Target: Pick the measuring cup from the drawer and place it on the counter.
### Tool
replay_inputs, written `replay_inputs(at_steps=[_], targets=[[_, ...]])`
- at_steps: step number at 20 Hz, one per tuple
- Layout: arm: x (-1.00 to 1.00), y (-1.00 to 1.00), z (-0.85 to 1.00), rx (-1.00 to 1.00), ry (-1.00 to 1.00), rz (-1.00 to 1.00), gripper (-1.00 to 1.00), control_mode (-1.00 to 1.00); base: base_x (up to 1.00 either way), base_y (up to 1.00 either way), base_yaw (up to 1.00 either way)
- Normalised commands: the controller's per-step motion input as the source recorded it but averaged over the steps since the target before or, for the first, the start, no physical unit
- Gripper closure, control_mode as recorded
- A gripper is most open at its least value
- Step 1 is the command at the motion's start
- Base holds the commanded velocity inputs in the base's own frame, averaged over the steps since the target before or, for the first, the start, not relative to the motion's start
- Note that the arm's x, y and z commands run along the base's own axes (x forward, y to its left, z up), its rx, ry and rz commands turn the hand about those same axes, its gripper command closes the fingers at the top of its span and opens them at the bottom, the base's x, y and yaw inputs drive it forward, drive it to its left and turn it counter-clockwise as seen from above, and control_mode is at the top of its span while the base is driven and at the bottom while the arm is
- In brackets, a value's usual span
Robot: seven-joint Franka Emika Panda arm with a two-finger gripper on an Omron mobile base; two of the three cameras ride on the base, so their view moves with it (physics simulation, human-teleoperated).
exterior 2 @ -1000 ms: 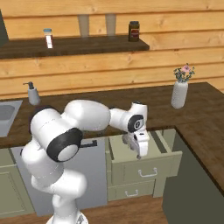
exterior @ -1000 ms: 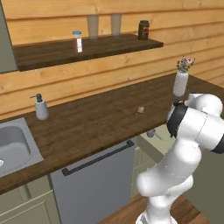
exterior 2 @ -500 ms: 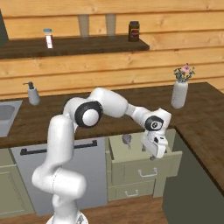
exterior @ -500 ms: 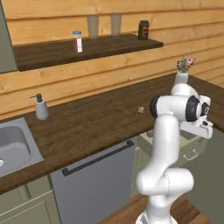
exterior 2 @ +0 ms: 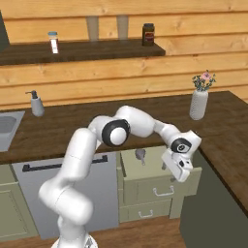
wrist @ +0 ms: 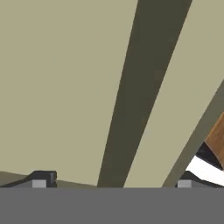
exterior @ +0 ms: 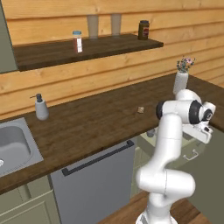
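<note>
1. Soap dispenser (exterior: 41, 107) stands just right of the steel sink (exterior: 13, 146).
2. White vase (exterior 2: 198, 104) with flowers sits at the far right.
3. Wall shelf (exterior: 87, 48) holds a small white bottle (exterior: 78, 41), two glasses (exterior: 92, 27) and a dark jar (exterior: 143, 29).
4. Tiny tan lump (exterior: 141, 110) lies near the vase.
5. Grey dishwasher panel (exterior: 94, 183) with a dark handle.

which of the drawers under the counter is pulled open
The top drawer, right of the grey panel: it juts out from under the counter, cream inside exposed, holding the measuring cup. The lower drawer sits flush, shut.
</note>
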Motion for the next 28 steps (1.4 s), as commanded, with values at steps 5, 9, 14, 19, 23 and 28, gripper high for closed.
replay_inputs(at_steps=[5, 9, 14, 19, 23, 28], targets=[[-0.01, -0.07, -0.32, -0.05, -0.04, 0.0, -1.0, -1.0, 0.0, 0.0, 0.0], [-0.99, -0.99, -0.25, -0.05, 0.0, 0.0, -1.0, -1.0, 0.0, 0.0, 0.0], [-1.0, -1.0, -0.26, 0.0, -0.03, 0.0, -1.0, -1.0, 0.0, 0.0, 0.0], [-1.0, -1.0, -0.05, 0.07, -0.16, 0.0, -1.0, -1.0, 0.0, 0.0, 0.0], [-0.86, -0.6, 0.53, 0.27, -0.38, 0.0, -1.0, -1.0, 0.0, 0.0, 0.0], [0.01, 0.85, 1.0, 0.1, -0.27, 0.0, -1.0, -1.0, 0.0, 0.0, 0.0]])
